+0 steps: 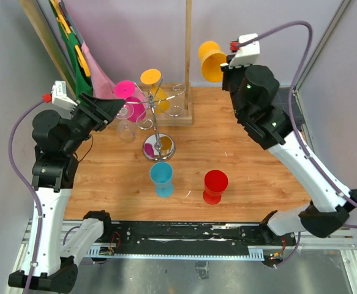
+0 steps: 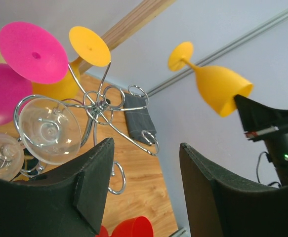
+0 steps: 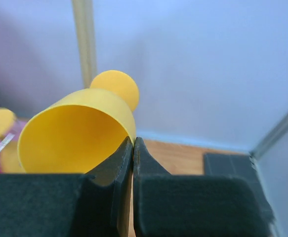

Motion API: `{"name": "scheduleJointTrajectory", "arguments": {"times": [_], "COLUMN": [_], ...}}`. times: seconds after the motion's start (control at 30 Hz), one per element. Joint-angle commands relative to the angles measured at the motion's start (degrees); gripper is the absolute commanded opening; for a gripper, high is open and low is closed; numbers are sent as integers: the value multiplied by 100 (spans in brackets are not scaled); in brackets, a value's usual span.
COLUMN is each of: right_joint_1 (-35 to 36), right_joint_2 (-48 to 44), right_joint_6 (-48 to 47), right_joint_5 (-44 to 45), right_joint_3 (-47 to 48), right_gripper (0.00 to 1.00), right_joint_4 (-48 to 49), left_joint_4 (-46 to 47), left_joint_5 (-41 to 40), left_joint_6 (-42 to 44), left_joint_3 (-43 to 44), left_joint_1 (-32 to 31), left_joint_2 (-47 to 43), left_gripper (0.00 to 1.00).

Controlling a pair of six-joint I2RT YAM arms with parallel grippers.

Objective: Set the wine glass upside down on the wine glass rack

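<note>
My right gripper point(image 1: 227, 64) is shut on the rim of a yellow wine glass point(image 1: 212, 60) and holds it high at the back right, tilted, foot pointing away. In the right wrist view the jaws point(image 3: 133, 144) pinch the glass wall point(image 3: 74, 131). The silver wire wine glass rack point(image 1: 156, 116) stands mid-table on its round shiny base point(image 1: 158, 147), left of the held glass. A pink glass point(image 1: 128, 92), another yellow glass point(image 1: 150, 77) and clear glasses point(image 2: 49, 129) hang on it. My left gripper point(image 1: 114, 107) is open and empty beside the rack's left arms point(image 2: 102, 103).
A wooden frame with an upright post point(image 1: 187, 55) stands just behind the rack. A blue cup point(image 1: 161, 177) and a red cup point(image 1: 215, 185) stand on the wooden board point(image 1: 258, 165) in front. Coloured cloths hang at the back left point(image 1: 74, 49).
</note>
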Motion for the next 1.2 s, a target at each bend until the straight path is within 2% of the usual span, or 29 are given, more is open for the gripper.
{"name": "scheduleJointTrajectory", "arguments": {"times": [0.0,0.13,0.23,0.3,0.4,0.53,0.63,0.77,1.03,1.17], "right_joint_1": [91,-21,-283,-867,-1682,-2042,-2387,-2613,-2590,-2415], "right_joint_2": [-639,-970,-1091,-1081,-997,-760,-354,118,1287,1719], "right_joint_6": [325,993,1541,2642,4102,4814,5948,7348,9608,10194], "right_joint_5": [-1130,-2787,-3572,-4640,-5825,-6716,-7464,-7889,-8380,-8375], "right_joint_3": [-542,-681,-639,-627,-824,-692,-608,-661,-360,-275], "right_gripper": [1,1,1,1,1,1,1,1,1,1], "right_joint_4": [2017,2356,2454,2628,3461,3879,4708,5970,8269,8925], "left_joint_4": [371,593,826,1108,1603,2541,3117,4304,7648,8479], "left_joint_5": [168,283,385,482,797,1458,1685,1987,1916,1818], "left_joint_6": [-90,-165,-264,-394,-749,-1508,-1976,-2800,-5068,-5721], "left_joint_3": [197,277,193,62,-183,-518,-628,-912,-1727,-1724], "left_joint_1": [-47,-47,-47,-41,27,285,384,489,528,529], "left_joint_2": [94,195,251,282,373,545,655,781,1200,1397], "left_gripper": [60,60,60,60,60,60,60,61,61,61]}}
